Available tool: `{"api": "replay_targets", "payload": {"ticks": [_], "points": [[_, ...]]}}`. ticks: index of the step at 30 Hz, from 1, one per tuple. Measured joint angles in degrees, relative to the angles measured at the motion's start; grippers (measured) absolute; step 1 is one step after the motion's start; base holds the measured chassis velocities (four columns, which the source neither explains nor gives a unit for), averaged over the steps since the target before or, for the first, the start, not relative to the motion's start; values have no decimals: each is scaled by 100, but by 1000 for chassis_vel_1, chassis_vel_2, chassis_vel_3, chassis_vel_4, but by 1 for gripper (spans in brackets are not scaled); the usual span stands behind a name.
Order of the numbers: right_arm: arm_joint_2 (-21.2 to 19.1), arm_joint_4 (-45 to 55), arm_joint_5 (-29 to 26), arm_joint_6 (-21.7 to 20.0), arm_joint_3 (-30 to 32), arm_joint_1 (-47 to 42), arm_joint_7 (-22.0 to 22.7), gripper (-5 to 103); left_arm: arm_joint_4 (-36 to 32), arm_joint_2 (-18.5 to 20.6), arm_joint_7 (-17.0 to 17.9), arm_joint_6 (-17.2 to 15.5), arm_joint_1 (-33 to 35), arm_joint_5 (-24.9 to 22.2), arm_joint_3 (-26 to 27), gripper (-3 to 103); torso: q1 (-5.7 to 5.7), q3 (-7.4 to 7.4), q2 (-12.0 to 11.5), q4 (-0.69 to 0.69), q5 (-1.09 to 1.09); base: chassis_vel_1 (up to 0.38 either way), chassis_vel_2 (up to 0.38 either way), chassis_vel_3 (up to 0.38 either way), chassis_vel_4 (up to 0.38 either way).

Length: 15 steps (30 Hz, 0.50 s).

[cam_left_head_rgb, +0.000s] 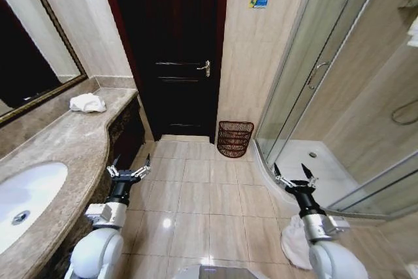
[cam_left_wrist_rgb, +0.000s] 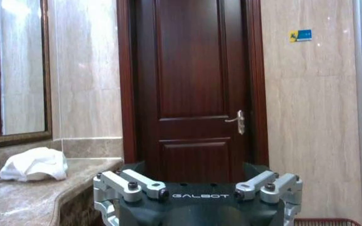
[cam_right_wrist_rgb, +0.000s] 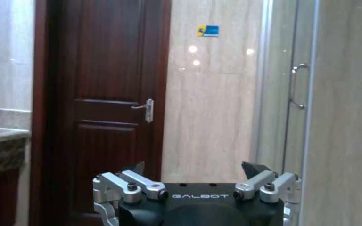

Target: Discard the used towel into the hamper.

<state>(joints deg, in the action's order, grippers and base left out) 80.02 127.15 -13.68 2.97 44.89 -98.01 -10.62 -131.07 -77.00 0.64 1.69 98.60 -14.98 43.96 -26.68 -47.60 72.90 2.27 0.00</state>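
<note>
1. The towel (cam_left_head_rgb: 87, 102) on the counter is white, soft, crumpled cloth.
2. The counter (cam_left_head_rgb: 62, 155) looks like polished brown-veined stone, faintly glossy.
3. The hamper (cam_left_head_rgb: 235, 138) is dark red-brown and open-woven, probably wire, matt.
4. The door (cam_left_head_rgb: 176, 44) is dark varnished wood with a shiny metal handle (cam_left_head_rgb: 205, 68).
5. The floor (cam_left_head_rgb: 196, 207) is glossy beige tile reflecting a light.
6. The left gripper (cam_left_head_rgb: 129, 168) and right gripper (cam_left_head_rgb: 295, 175) have bare metal links on black matt bodies.
7. The shower screen (cam_left_head_rgb: 326, 63) is clear glass in a metal frame.

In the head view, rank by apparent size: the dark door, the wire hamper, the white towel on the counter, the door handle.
Largest to smallest:
1. Dark door
2. Wire hamper
3. White towel, about half the hamper's size
4. Door handle
</note>
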Motion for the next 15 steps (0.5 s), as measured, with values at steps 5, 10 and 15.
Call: {"api": "replay_targets", "payload": {"ticks": [5, 10, 15], "points": [[9, 109, -68, -50, -88, 15, 18, 100, -8, -121, -7, 50, 2, 86, -9, 100, 0, 0, 0, -1, 0, 0, 0, 0, 0], [86, 155, -43, -197, -134, 161, 49, 100, -20, -226, -9, 77, 4, 182, 26, 100, 0, 0, 0, -1, 0, 0, 0, 0, 0], [111, 187, -48, -361, -96, 253, 162, 100, -42, -282, 12, 105, 39, 200, 36, 100, 0, 0, 0, -1, 0, 0, 0, 0, 0]]}}
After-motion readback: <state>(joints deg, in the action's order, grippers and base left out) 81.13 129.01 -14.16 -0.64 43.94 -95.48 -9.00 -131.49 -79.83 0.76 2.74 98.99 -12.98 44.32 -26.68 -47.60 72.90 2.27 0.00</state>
